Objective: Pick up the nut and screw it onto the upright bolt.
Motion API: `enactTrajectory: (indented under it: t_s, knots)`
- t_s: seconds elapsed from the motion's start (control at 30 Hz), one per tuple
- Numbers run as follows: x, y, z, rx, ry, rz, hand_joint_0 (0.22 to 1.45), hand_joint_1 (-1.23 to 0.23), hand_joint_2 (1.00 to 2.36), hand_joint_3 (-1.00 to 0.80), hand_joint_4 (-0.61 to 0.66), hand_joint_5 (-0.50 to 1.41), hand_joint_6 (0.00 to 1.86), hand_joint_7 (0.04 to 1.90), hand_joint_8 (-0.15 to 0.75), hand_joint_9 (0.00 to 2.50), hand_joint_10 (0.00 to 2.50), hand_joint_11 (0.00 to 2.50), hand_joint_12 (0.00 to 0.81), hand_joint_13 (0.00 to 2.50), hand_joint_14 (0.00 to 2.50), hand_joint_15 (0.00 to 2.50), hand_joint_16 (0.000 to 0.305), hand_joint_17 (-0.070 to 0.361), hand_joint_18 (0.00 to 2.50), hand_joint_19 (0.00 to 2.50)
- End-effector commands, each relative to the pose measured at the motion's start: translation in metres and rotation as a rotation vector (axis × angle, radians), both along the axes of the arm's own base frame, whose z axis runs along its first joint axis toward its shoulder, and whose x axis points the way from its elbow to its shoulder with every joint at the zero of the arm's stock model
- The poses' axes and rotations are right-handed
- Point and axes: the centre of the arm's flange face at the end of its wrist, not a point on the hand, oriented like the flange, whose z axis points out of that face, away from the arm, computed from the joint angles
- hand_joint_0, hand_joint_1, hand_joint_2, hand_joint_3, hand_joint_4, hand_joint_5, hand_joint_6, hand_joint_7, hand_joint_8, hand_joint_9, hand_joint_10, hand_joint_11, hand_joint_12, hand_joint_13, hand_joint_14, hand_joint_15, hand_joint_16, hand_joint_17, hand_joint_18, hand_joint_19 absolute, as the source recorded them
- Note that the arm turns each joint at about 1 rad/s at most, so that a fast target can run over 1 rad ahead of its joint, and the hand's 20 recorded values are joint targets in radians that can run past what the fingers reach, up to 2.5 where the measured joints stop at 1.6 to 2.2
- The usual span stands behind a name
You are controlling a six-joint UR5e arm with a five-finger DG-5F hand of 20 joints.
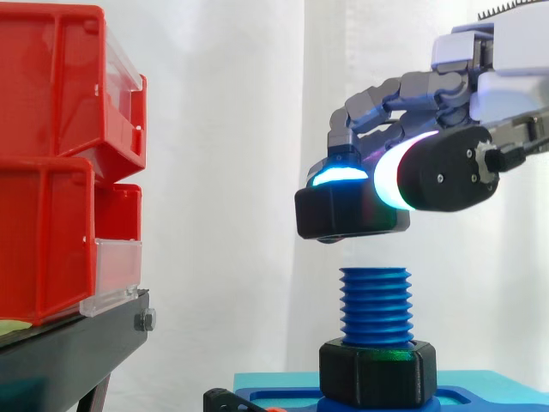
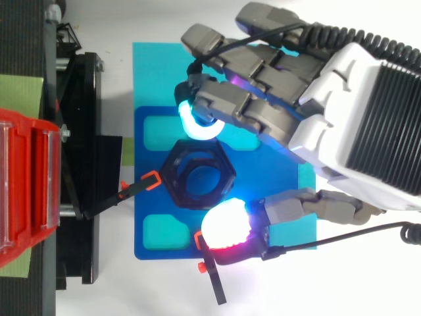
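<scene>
A black hexagonal nut [image 1: 352, 215] [image 2: 199, 174] is pinched between the hand's cyan-glowing fingertip [image 2: 197, 125] and its white-red glowing thumb pad [image 2: 227, 227]. The hand [image 1: 446, 163] [image 2: 309, 99] comes in from the right and holds the nut roughly level. The blue threaded bolt [image 1: 375, 305] stands upright directly below. A small gap shows between the nut's underside and the bolt's top. A second black hex piece [image 1: 377, 371] sits round the bolt's foot on the blue base plate [image 2: 148, 204]. In the top view the bolt shows through the held nut's hole.
Red bins [image 1: 60, 163] [image 2: 26, 191] are stacked on a black stand [image 1: 77, 339] to the left of the bolt. Small black clamps with orange tips [image 2: 141, 185] lie on the base plate's left and front edges. A white curtain hangs behind.
</scene>
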Motion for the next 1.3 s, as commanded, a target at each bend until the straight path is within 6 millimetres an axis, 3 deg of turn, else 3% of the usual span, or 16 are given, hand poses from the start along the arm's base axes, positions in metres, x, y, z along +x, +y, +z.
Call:
enactTrajectory:
  t_s: [0.0, 0.9, 1.27]
  knots:
    - [0.002, 0.001, -0.002, 0.000, -0.003, 0.003, 0.56, -0.53, 1.00, -0.50, 0.21, -0.16, 0.53, 1.23, 0.237, 0.56, 0.00, 0.00, 0.246, 0.67, 0.00, 0.01, 0.031, 0.071, 0.52, 0.12]
    - [-0.005, 0.017, -0.011, 0.008, 0.031, 0.036, 0.56, -0.53, 1.00, -0.49, 0.21, -0.16, 0.52, 1.24, 0.236, 0.58, 0.00, 0.00, 0.245, 0.68, 0.00, 0.01, 0.032, 0.071, 0.53, 0.14]
    - [-0.007, 0.009, -0.014, 0.010, 0.060, 0.028, 0.56, -0.53, 1.00, -0.49, 0.21, -0.16, 0.52, 1.25, 0.237, 0.59, 0.00, 0.00, 0.243, 0.69, 0.00, 0.01, 0.032, 0.072, 0.53, 0.14]
